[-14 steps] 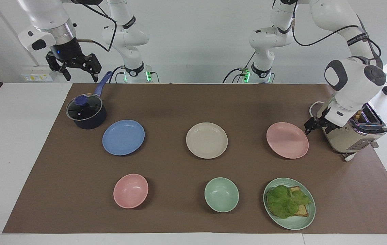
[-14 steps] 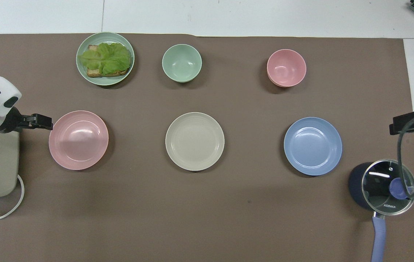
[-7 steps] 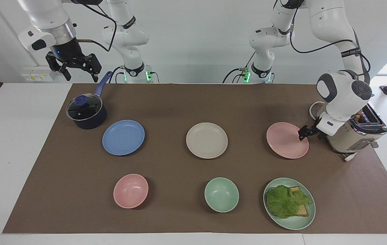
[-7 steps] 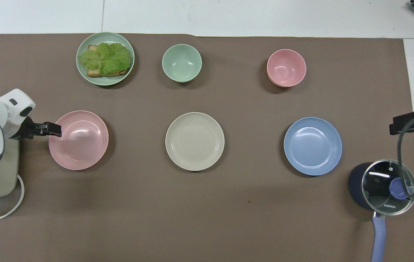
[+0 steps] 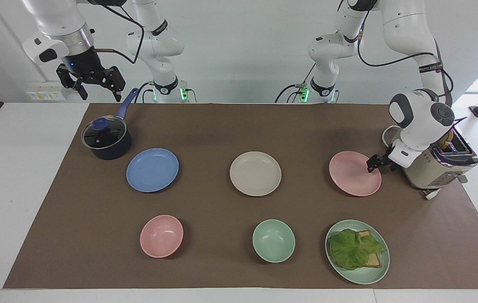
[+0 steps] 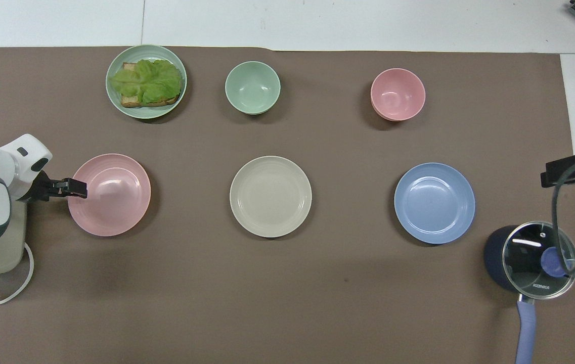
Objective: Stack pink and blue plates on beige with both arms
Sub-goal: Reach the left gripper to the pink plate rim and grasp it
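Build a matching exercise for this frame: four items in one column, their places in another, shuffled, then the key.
1. pink plate
2. beige plate
3. blue plate
4. right gripper

A. beside the pot
B. middle of the plate row
C. raised high over the table
D. at the left gripper, beside the toaster

Pairs: 1-D, 2-B, 3-A, 4-C

My left gripper (image 5: 372, 164) sits at the pink plate's (image 5: 351, 173) rim, and I cannot tell whether its fingers touch the rim. My left arm hides part of the toaster (image 5: 440, 166). Overhead, the picture's edge cuts off my right gripper (image 6: 570, 172), and its cable crosses the pot lid (image 6: 537, 259). The bread (image 5: 374, 261) lies mostly hidden under lettuce (image 5: 353, 248)
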